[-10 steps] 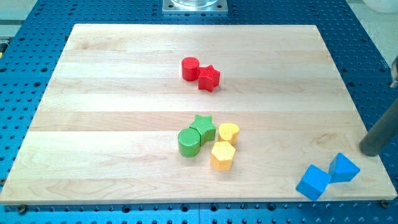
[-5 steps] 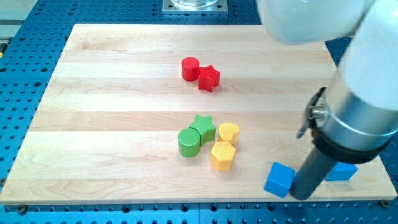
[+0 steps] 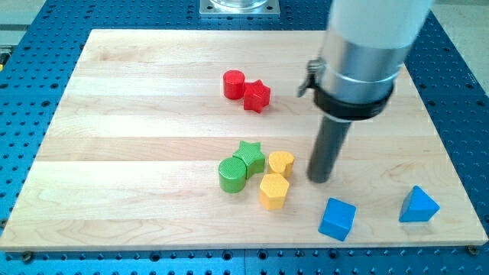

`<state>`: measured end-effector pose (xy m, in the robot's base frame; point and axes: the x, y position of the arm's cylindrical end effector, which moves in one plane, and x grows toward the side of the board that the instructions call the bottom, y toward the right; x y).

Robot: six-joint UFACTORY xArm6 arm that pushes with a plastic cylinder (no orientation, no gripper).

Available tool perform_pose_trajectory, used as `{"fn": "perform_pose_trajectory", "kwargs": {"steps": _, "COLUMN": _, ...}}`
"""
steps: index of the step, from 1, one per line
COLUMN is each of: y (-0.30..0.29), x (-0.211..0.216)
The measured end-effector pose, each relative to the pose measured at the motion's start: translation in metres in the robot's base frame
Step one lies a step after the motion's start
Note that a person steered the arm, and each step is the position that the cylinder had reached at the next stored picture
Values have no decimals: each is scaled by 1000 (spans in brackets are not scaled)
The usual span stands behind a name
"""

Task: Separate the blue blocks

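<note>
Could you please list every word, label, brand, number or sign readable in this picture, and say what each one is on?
None: there is no readable text anywhere in the view.
The wooden board, blue cube, blue triangular block, red, green and yellow blocks carry no markings.
The arm's silver collar and dark rod, with my tip right of the yellow blocks, show no label.

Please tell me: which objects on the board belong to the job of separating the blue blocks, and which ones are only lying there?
Part of the job:
- blue cube
- blue triangular block, now apart from the cube
- my tip, above the cube in the view

Only lying there:
- red cylinder
- red star
- green star
- green cylinder
- yellow heart
- yellow hexagon
</note>
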<state>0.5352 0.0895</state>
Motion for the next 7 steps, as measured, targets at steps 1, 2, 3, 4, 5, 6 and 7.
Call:
{"fn": "perform_pose_trajectory", "kwargs": {"steps": 1, "y": -14, "x": 23}}
{"fn": "perform_pose_trajectory", "kwargs": {"steps": 2, "y": -11, "x": 42}}
{"fn": "perform_pose_trajectory", "kwargs": {"steps": 3, "y": -11, "x": 76}}
{"fn": "perform_pose_trajectory", "kwargs": {"steps": 4, "y": -11, "x": 77}}
{"fn": "perform_pose_trajectory", "kwargs": {"steps": 5, "y": -10, "x": 81}}
{"fn": "perform_pose_trajectory", "kwargs": {"steps": 6, "y": 34, "x": 83}}
{"fn": "perform_pose_trajectory", "kwargs": {"steps": 7, "y": 66, "x": 76}}
